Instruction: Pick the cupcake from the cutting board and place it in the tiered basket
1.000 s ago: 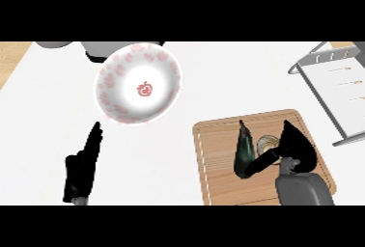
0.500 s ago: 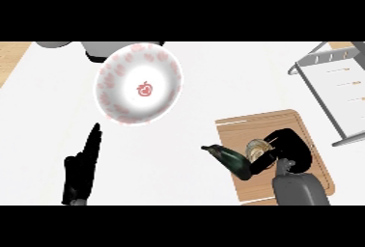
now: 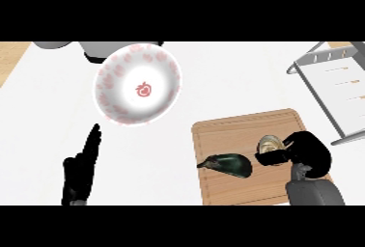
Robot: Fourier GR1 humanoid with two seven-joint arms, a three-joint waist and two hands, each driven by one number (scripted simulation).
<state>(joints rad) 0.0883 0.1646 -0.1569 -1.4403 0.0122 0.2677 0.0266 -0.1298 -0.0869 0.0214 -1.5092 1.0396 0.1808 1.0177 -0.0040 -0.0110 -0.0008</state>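
A: Where is the cupcake (image 3: pixel 269 143)?
B: On the board (image 3: pixel 228 132), toward its right side, with the right hand (image 3: pixel 308 152) curled round it from the right. Only its pale top shows past the fingers.

A: Anything else on the board?
B: A dark green object (image 3: pixel 230 164), left of the cupcake and a little nearer the robot. It looks like an eggplant.

A: And the basket (image 3: pixel 335 82)?
B: Beyond the board's right corner, at the far right of the worktop (image 3: pixel 235 82), well apart from the cupcake.

A: The left hand (image 3: pixel 82 166)?
B: Far left of the board, fingers straight and together, holding nothing. A plate (image 3: pixel 139 83) with red marks lies beyond it, up-left of the board.
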